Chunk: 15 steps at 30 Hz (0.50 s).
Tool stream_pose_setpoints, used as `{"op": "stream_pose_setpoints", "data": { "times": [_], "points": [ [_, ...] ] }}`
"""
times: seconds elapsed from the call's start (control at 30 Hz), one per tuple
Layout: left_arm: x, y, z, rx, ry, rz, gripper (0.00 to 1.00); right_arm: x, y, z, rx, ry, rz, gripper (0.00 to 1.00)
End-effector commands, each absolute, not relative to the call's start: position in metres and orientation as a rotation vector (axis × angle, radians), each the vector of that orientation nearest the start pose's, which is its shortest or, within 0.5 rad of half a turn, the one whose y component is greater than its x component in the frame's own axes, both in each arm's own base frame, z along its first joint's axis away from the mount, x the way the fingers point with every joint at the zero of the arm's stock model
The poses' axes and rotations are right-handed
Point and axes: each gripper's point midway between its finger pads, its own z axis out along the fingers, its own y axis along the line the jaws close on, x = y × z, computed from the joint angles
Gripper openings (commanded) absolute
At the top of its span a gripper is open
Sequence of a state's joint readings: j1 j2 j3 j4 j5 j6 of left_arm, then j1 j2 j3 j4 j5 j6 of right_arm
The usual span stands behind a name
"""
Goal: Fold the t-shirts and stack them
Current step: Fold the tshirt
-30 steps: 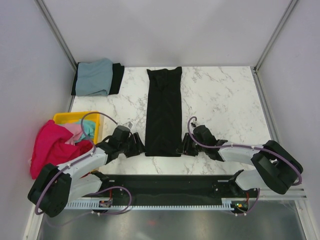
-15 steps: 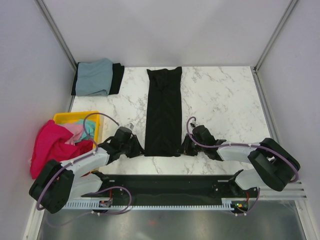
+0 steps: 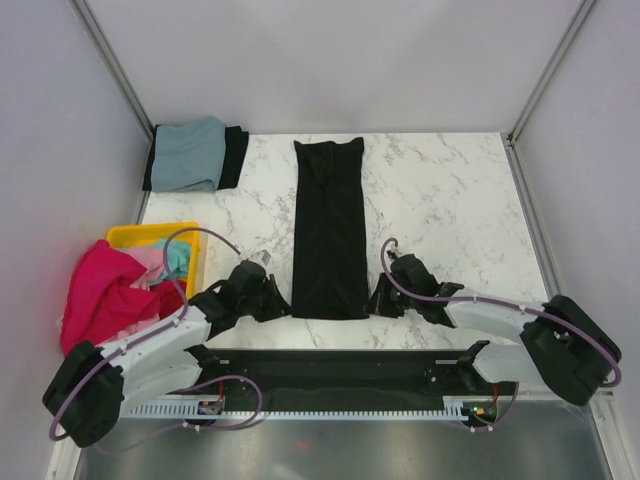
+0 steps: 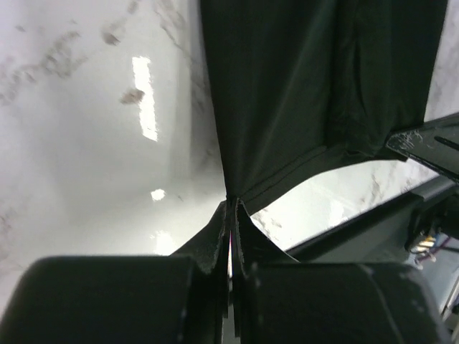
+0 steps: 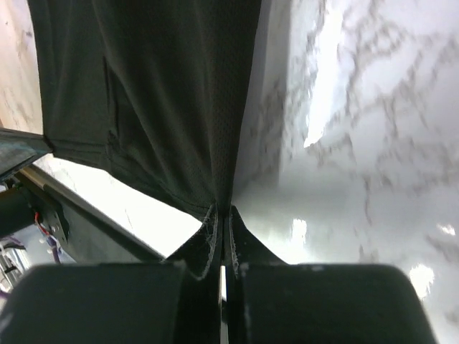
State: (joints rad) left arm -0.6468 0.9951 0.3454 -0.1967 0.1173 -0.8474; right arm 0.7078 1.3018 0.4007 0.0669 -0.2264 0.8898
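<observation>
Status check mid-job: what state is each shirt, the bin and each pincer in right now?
large black t-shirt: folded into a long narrow strip, laid out lengthwise.
left pincer: shut on its near left corner.
right pincer: shut on its near right corner.
grey-blue t-shirt: folded, lying on a folded black t-shirt.
magenta t-shirt: crumpled, spilling over the bin's edge.
yellow bin: holding unfolded shirts.

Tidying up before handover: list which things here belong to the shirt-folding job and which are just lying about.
Job: long black t-shirt, near corners pinched by left tool and right tool; grey-blue shirt folded on a black shirt; magenta shirt, pink shirt, teal shirt heaped together.
Lying about: yellow bin; marble table.
</observation>
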Motion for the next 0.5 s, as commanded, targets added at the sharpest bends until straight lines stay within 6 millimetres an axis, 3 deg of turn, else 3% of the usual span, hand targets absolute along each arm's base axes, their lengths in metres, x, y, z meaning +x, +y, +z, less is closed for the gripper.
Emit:
{"op": "stream_pose_setpoints", "data": {
  "times": [0.0, 0.17, 0.27, 0.3, 0.33, 0.37, 0.4, 0.43, 0.47],
  "points": [
    [0.160, -0.197, 0.058, -0.250, 2.542, -0.802, 0.02, 0.158, 0.225, 0.028, 0.118, 2.642, 0.869, 0.00],
    [0.137, -0.199, 0.080, -0.251, 2.550, -0.837, 0.02, 0.146, 0.224, 0.055, 0.123, 2.595, 0.911, 0.00],
    [0.144, -0.200, 0.118, -0.211, 2.476, -0.856, 0.02, 0.152, 0.225, 0.077, 0.114, 2.554, 0.901, 0.00],
    [0.148, -0.191, 0.120, -0.213, 2.475, -0.781, 0.02, 0.159, 0.223, 0.084, 0.117, 2.528, 0.875, 0.00],
    [0.152, -0.191, 0.130, -0.195, 2.462, -0.761, 0.02, 0.170, 0.229, 0.107, 0.107, 2.474, 0.884, 0.00],
    [0.161, -0.195, 0.157, -0.150, 2.407, -0.768, 0.02, 0.175, 0.228, 0.112, 0.073, 2.473, 0.842, 0.00],
    [0.165, -0.192, 0.162, -0.139, 2.409, -0.720, 0.02, 0.182, 0.229, 0.120, 0.058, 2.459, 0.816, 0.00],
    [0.175, -0.198, 0.181, -0.097, 2.382, -0.707, 0.02, 0.198, 0.236, 0.150, 0.050, 2.394, 0.814, 0.00],
    [0.180, -0.199, 0.186, -0.087, 2.380, -0.680, 0.02, 0.206, 0.233, 0.145, 0.018, 2.420, 0.727, 0.00]
  ]
}}
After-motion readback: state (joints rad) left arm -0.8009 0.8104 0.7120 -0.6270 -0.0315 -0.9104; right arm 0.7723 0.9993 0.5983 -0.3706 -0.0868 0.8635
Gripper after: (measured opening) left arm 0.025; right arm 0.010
